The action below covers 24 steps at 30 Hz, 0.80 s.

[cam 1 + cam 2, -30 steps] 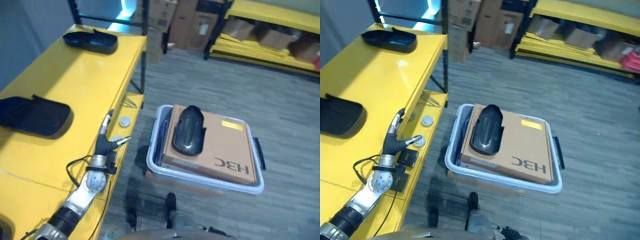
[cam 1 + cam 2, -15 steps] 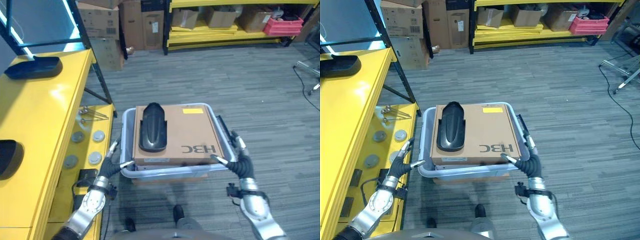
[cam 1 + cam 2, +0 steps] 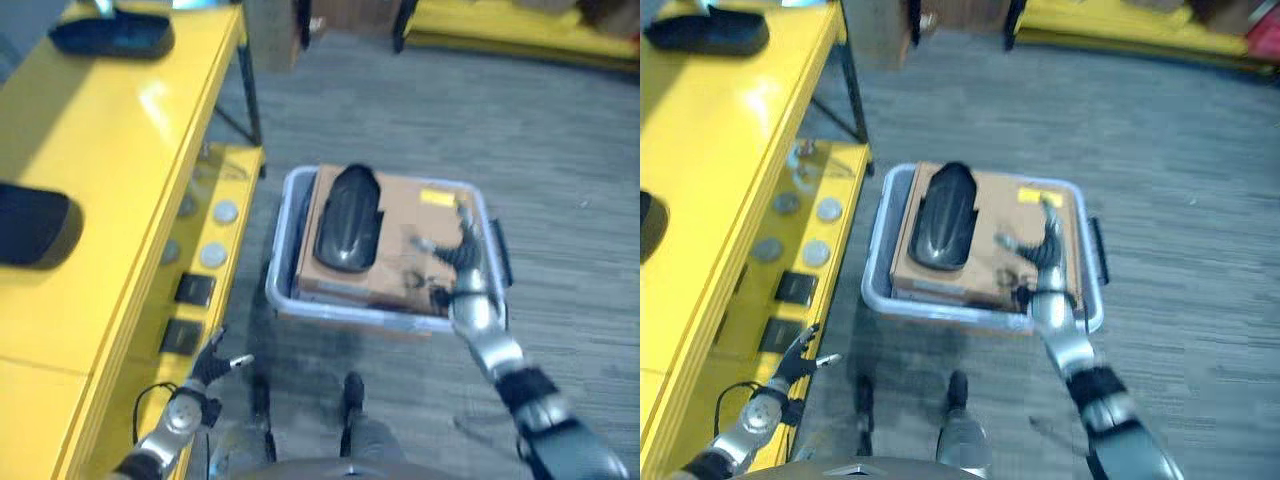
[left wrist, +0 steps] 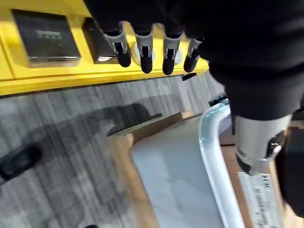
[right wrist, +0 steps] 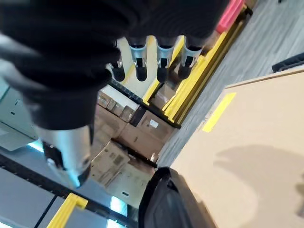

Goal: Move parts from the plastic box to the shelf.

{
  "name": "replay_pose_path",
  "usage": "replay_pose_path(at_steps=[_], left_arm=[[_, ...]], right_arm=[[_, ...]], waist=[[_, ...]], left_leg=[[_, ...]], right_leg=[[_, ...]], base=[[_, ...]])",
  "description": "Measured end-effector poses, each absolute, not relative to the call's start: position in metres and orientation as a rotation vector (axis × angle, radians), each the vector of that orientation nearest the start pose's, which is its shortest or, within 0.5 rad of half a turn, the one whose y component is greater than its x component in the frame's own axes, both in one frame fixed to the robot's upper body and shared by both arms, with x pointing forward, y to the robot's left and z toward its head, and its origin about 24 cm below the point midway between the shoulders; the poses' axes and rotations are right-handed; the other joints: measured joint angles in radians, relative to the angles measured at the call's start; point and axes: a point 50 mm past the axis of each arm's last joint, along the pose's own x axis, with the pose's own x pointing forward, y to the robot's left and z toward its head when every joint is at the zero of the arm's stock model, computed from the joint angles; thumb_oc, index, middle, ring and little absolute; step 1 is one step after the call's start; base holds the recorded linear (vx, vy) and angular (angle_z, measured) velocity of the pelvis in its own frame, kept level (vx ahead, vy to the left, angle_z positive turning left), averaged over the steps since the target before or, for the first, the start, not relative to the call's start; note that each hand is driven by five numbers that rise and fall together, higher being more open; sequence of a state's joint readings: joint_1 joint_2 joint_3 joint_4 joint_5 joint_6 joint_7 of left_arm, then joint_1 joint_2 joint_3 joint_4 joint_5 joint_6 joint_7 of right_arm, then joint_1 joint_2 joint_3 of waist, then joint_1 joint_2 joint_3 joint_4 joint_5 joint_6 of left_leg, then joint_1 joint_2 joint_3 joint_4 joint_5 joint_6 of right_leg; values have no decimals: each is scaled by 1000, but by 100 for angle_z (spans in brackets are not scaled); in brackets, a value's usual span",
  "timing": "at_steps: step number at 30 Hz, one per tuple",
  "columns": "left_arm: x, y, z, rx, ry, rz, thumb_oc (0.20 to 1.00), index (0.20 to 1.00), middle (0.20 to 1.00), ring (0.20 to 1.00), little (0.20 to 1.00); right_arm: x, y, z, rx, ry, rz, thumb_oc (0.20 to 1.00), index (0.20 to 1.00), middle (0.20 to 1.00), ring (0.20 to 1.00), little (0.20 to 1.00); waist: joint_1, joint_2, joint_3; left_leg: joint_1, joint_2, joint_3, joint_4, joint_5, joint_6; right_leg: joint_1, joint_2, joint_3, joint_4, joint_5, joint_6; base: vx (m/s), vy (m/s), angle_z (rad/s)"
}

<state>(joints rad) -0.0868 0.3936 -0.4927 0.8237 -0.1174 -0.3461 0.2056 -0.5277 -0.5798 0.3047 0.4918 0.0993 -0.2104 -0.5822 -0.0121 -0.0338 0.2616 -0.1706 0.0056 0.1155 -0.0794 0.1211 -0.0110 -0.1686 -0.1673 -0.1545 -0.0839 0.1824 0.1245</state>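
Currently the right hand (image 3: 1045, 255) is held over the cardboard box (image 3: 990, 245) inside the plastic box (image 3: 878, 262), fingers (image 5: 161, 66) spread and empty. A glossy black part (image 3: 943, 215) lies on the cardboard. The left hand (image 3: 795, 368) is held open beside the shelf (image 3: 120, 170).

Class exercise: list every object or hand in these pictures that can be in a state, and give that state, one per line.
plastic box: on a cardboard box, filled by another cardboard box.
cardboard box: closed, flat in the plastic box.
black part: lying on the cardboard box, not held.
right hand: open, above the cardboard box.
left hand: open, holding nothing.
shelf: carries two black parts.
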Motion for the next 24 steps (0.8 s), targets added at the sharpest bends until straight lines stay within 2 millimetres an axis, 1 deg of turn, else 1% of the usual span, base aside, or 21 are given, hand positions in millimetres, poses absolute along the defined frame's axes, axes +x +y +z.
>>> replay_pose_path(at_steps=[1, 2, 4, 5, 6, 9, 10, 12, 16, 19, 21, 22, 23, 24], left_arm=[[216, 202, -82, 478, 415, -127, 1000, 1000, 1000, 1000, 1000], [223, 203, -78, 478, 400, -121, 1000, 1000, 1000, 1000, 1000], [228, 204, -76, 468, 392, -114, 1000, 1000, 1000, 1000, 1000], [223, 205, -79, 457, 412, -113, 1000, 1000, 1000, 1000, 1000], [215, 207, -84, 444, 439, -117, 1000, 1000, 1000, 1000, 1000], [203, 211, -93, 435, 489, -120, 1000, 1000, 1000, 1000, 1000], [201, 214, -96, 434, 508, -107, 1000, 1000, 1000, 1000, 1000], [200, 216, -97, 413, 520, -90, 1000, 1000, 1000, 1000, 1000], [203, 216, -96, 379, 514, -72, 1000, 1000, 1000, 1000, 1000], [203, 215, -96, 355, 514, -79, 1000, 1000, 1000, 1000, 1000], [204, 215, -95, 333, 512, -82, 1000, 1000, 1000, 1000, 1000], [205, 215, -95, 325, 510, -82, 1000, 1000, 1000, 1000, 1000], [205, 214, -94, 320, 508, -84, 1000, 1000, 1000, 1000, 1000], [207, 213, -93, 312, 499, -91, 1000, 1000, 1000, 1000, 1000]], right_arm=[[350, -229, 148, -492, -383, -416, 1000, 1000, 1000, 1000, 1000], [358, -226, 167, -491, -417, -430, 1000, 1000, 1000, 1000, 1000], [365, -226, 185, -495, -444, -459, 1000, 1000, 1000, 1000, 1000], [365, -230, 183, -503, -414, -481, 1000, 1000, 1000, 1000, 1000], [366, -236, 172, -515, -346, -499, 1000, 1000, 1000, 1000, 1000], [368, -245, 162, -547, -255, -522, 1000, 1000, 1000, 1000, 1000], [370, -249, 153, -558, -189, -520, 1000, 1000, 1000, 1000, 1000], [369, -254, 141, -584, -108, -524, 1000, 1000, 1000, 1000, 1000], [368, -258, 126, -598, -22, -547, 1000, 1000, 1000, 1000, 1000], [366, -260, 120, -586, 21, -552, 1000, 1000, 1000, 1000, 1000], [364, -260, 111, -595, 78, -521, 1000, 1000, 1000, 1000, 1000], [364, -259, 107, -602, 105, -497, 592, 592, 592, 592, 592], [365, -258, 103, -641, 138, -462, 366, 366, 366, 366, 366], [367, -260, 104, -690, 161, -437, 200, 200, 200, 200, 200]], waist=[[10, 7, 35], [12, 10, 67], [28, 11, 97], [52, 10, 98], [66, 11, 99], [69, 17, 115], [68, 20, 124], [68, 26, 132], [69, 42, 148], [69, 43, 148], [69, 43, 148], [68, 43, 148], [67, 43, 148], [68, 42, 148]], left_leg=[[-19, -3, -8, 0, 5, -2], [-25, -4, -13, 0, 13, -1], [-33, -4, -28, 0, 18, -4], [-42, -5, -34, 0, 20, -6], [-42, -8, -35, 0, 20, -8], [-46, -12, -39, 0, 25, -1], [-51, -12, -44, 0, 25, -1], [-55, -12, -53, 0, 25, -1], [-54, -12, -63, 0, 26, -1], [-55, -13, -63, 0, 27, 0], [-55, -14, -63, 0, 28, -1], [-56, -15, -63, 0, 28, -2], [-55, -14, -64, 0, 27, -5], [-55, -14, -65, 0, 28, -7]], right_leg=[[-11, -2, -9, 0, 6, -2], [-11, -3, -19, 0, 8, -3], [-14, -3, -26, -4, 2, -4], [-19, -2, -32, -7, -7, -13], [-17, -4, -36, -7, -5, -8], [-16, -8, -47, 0, -1, -5], [-17, -8, -52, 0, -1, -5], [-18, -8, -57, 0, -1, -6], [-10, -9, -71, 0, -1, -6], [-10, -11, -72, 0, -3, -10], [-10, -13, -73, 0, -4, -11], [-10, -14, -73, 0, -5, -12], [-9, -14, -74, -1, -5, -12], [-8, -14, -76, -1, -5, -12]], base=[[-86, 12, 33], [-54, 7, 27], [-28, -3, 21], [-45, 3, 18], [-47, 8, 13], [-31, 9, 7], [-28, 9, 12], [-15, 9, 10], [-4, 6, 7], [-3, 4, 3], [0, 0, 0], [0, 0, 0], [-10, -39, 1], [-9, -60, 2]])
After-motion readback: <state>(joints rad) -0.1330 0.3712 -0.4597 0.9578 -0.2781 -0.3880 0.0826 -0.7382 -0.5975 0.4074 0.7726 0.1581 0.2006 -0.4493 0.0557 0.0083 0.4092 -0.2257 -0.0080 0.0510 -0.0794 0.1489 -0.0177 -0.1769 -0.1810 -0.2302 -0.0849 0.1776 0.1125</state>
